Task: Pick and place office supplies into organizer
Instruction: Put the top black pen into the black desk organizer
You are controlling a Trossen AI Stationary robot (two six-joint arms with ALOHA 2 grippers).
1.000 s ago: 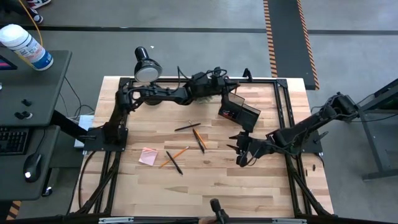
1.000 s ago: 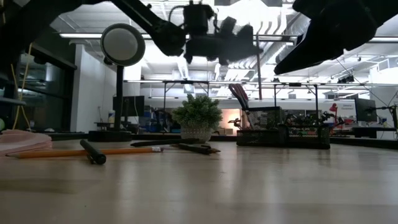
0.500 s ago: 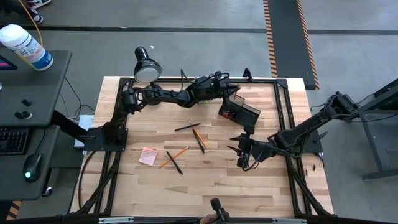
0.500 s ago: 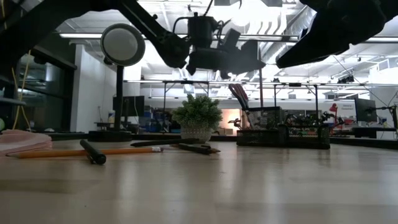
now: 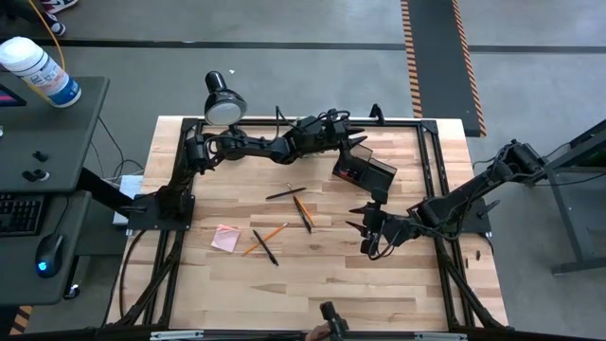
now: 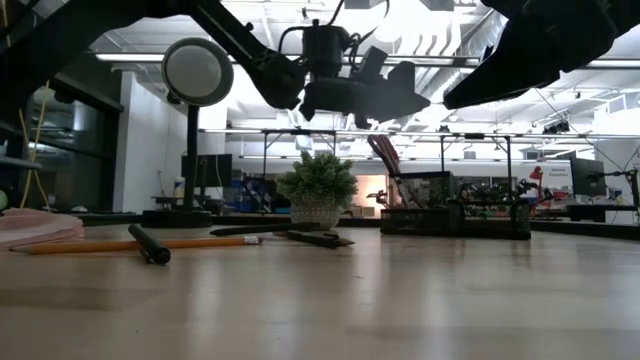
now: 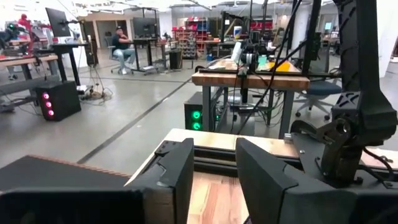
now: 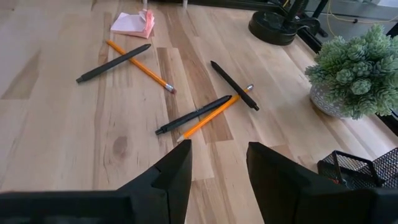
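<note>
The black organizer (image 5: 367, 170) stands at the table's far right, with something red (image 5: 347, 174) in it. My left gripper (image 5: 354, 141) hangs open high above its far end, nothing between the fingers (image 7: 214, 180). Loose on the wood lie two black pens (image 8: 194, 114) (image 8: 234, 85), crossed by an orange pencil (image 8: 214, 114). Farther left lie another pen (image 8: 112, 63), a pencil (image 8: 139, 66) and a pink sticky-note pad (image 8: 133, 23). My right gripper (image 5: 364, 224) stands open and empty, right of the pens.
A green plant (image 8: 351, 68) in a pot stands at the far edge, beside the organizer (image 6: 455, 216). The black desk lamp (image 5: 223, 100) stands at the far left corner, its base (image 8: 282, 26) on the wood. Bare wood lies along the near edge.
My left gripper has come down a little, above the organizer, and has opened. The frames do not show whether anything left its fingers. The pens, pencils and pad lie as before.
</note>
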